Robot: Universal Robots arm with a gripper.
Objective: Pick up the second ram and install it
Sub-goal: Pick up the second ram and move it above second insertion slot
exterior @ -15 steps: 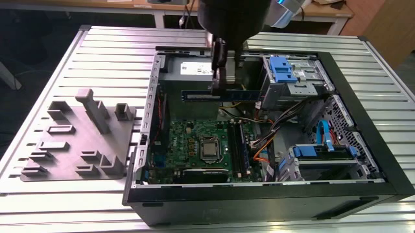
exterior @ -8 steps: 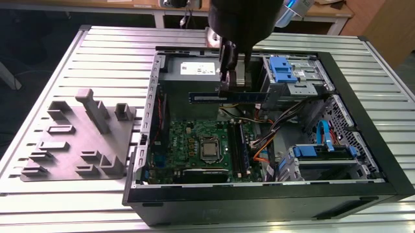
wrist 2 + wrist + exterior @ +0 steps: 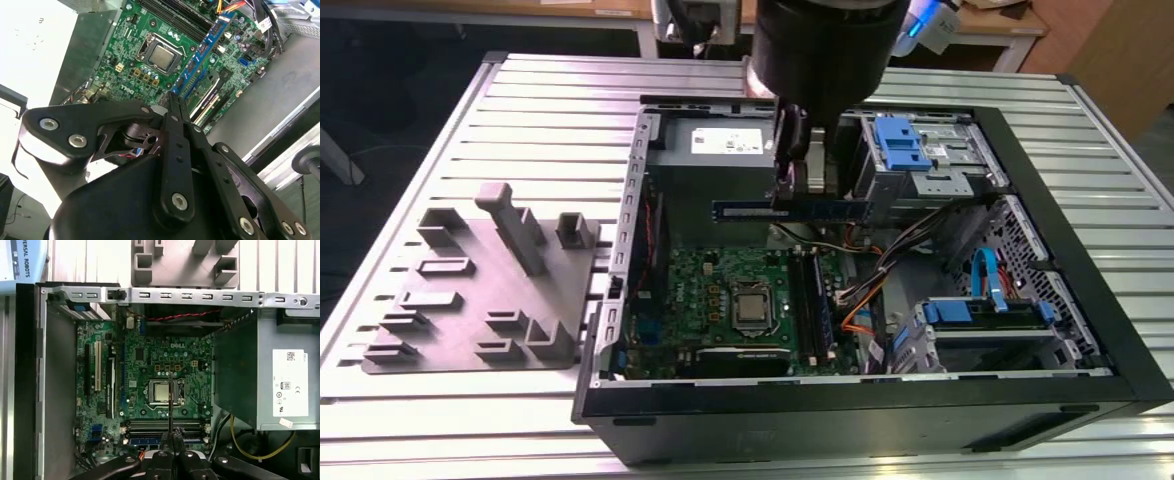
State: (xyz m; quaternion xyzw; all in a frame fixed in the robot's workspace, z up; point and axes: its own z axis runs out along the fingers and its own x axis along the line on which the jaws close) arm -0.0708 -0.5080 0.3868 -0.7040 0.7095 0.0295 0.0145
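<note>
One ram (image 3: pixel 827 209) hangs level above the open case (image 3: pixel 1101 330), clamped near its middle by the jaws. In the exterior view it is clear of the motherboard (image 3: pixel 707 290) and lies crosswise to the black slots (image 3: pixel 809 300) beneath it. In the first wrist view the ram (image 3: pixel 170 400) shows edge-on, crossing over the processor socket (image 3: pixel 161 391). A grey tray (image 3: pixel 480 290) sits on the table (image 3: pixel 560 90), just beside the case on the exterior view's left.
</note>
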